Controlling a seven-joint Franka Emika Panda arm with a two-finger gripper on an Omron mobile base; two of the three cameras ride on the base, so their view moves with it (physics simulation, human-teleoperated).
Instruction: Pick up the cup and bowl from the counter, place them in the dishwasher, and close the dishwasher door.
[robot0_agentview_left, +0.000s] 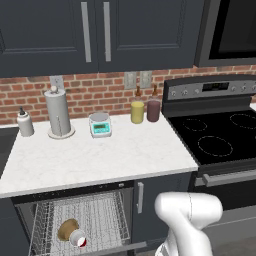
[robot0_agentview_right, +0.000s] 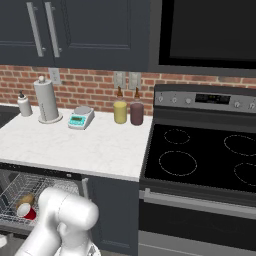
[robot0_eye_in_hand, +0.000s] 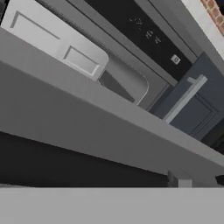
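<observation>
Dishwasher (robot0_agentview_left: 75, 220) stood open under the counter (robot0_agentview_left: 95, 160), its light-grey wire rack (robot0_agentview_left: 100, 212) pulled into sight below the marble slab's front edge. Inside that rack, toward its near left corner, the bowl (robot0_agentview_left: 66, 229) lay tipped on its side, and the cup (robot0_agentview_left: 78, 238) lay on its side just beside it, touching or nearly so, white rim facing outward. From the right base camera the same pair showed at the rack's near edge, the cup (robot0_agentview_right: 26, 211) in front of the bowl (robot0_agentview_right: 25, 201). Above the rack, the counter carried a paper-towel holder (robot0_agentview_left: 59, 114), a small soap bottle (robot0_agentview_left: 24, 123) to its left, a kitchen scale (robot0_agentview_left: 100, 124) to its right, and further right a yellow jar (robot0_agentview_left: 137, 111) and a maroon jar (robot0_agentview_left: 153, 110) side by side against the brick wall. A black stovetop (robot0_agentview_left: 220, 135) lay right of the counter. The white arm (robot0_agentview_left: 187, 220) bent downward in front of the rack's right side. The hand camera looked at close range across the dishwasher door (robot0_eye_in_hand: 87, 127), a grey panel slanting through the view. Whether the gripper was open or closed could not be told, nor whether it held anything.
</observation>
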